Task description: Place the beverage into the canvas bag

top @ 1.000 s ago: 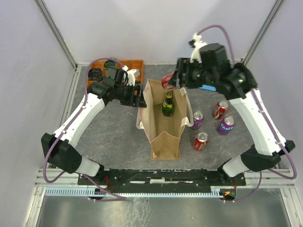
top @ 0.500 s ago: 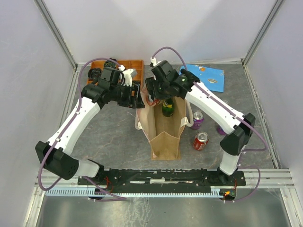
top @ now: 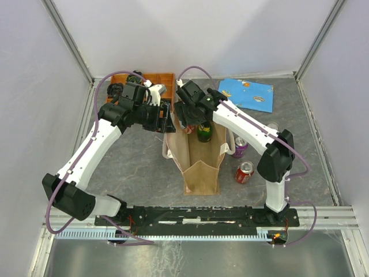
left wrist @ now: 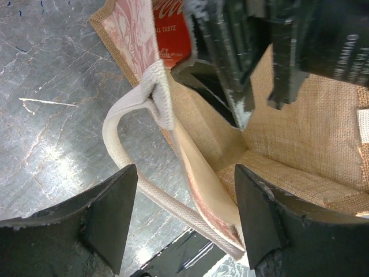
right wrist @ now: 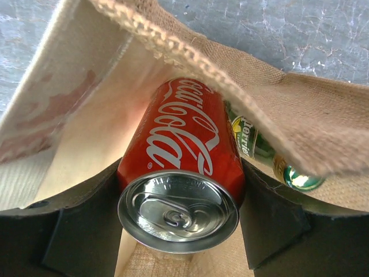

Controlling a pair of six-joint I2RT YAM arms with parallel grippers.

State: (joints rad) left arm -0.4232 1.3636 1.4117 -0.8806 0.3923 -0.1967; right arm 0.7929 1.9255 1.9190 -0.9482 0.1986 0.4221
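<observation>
Right hand [right wrist: 181, 187] deeper in canvas bag [top: 200, 167], red can [right wrist: 183, 144] in grip; left hand [left wrist: 184, 176] wide

From the right wrist, the green bottle [right wrist: 248, 144] is lying mostly hidden behind the red can [right wrist: 181, 153] and the sagging rim of the canvas bag [right wrist: 190, 60], its label only partly showing. From the left wrist the red can is running off the top edge, while overhead the right arm is covering nearly all of it and is leaving a further can [top: 272, 126] barely showing.
</observation>
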